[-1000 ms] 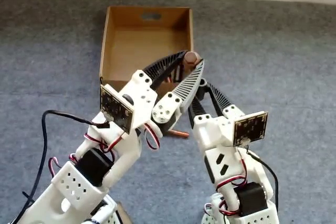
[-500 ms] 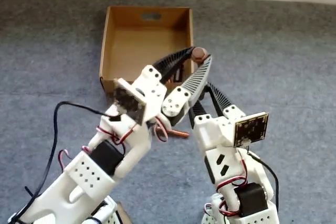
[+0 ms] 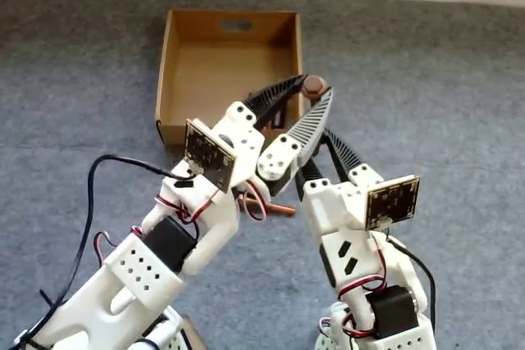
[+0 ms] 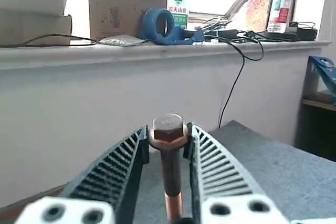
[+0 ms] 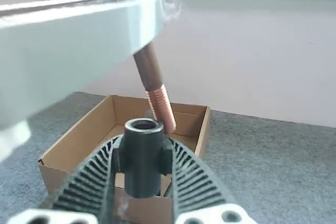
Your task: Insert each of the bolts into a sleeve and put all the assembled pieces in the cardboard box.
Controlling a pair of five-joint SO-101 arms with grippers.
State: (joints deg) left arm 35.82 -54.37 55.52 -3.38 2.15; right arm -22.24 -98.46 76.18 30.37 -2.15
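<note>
Beside the cardboard box's (image 3: 168, 63) right wall, left gripper (image 4: 167, 132) has its fingers (image 4: 115, 171) clamped on the bolt (image 4: 169, 177) head, thread hanging down. Right gripper (image 5: 143, 145) holds the sleeve (image 5: 142, 158) upright, bore up, ready to take it. Thread tip sits just beside the bore, not yet in.

bolt (image 3: 312, 85) (image 3: 283, 209): two; sleeve (image 5: 140, 156): one; cardboard box (image 3: 166, 63): one
</note>
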